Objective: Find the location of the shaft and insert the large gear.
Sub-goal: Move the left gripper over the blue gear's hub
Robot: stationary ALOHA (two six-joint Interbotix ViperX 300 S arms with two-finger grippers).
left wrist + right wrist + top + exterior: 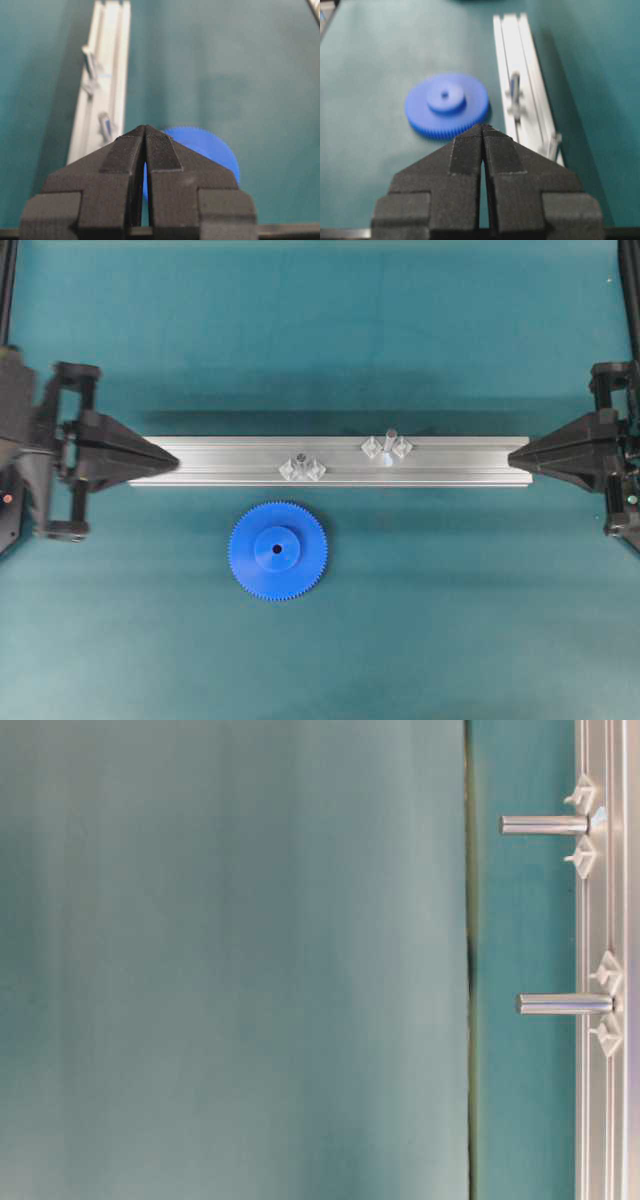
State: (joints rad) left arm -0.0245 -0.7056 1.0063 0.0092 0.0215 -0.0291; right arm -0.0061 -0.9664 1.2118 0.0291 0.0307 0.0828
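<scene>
Large gear (277, 550) lay flat on the surface, just in front of the rail (200, 462), nearer the left claw (172, 457) than the right claw (512, 456), both shut and empty at the rail ends; shaft (389, 443) stood upright right of centre.

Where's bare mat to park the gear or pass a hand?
Bare mat: the whole strip above the rail, and both sides of the large gear below it. Crowded: the rail's middle, with the shaft and a second pin; closed left gripper and right gripper cap its ends.
</scene>
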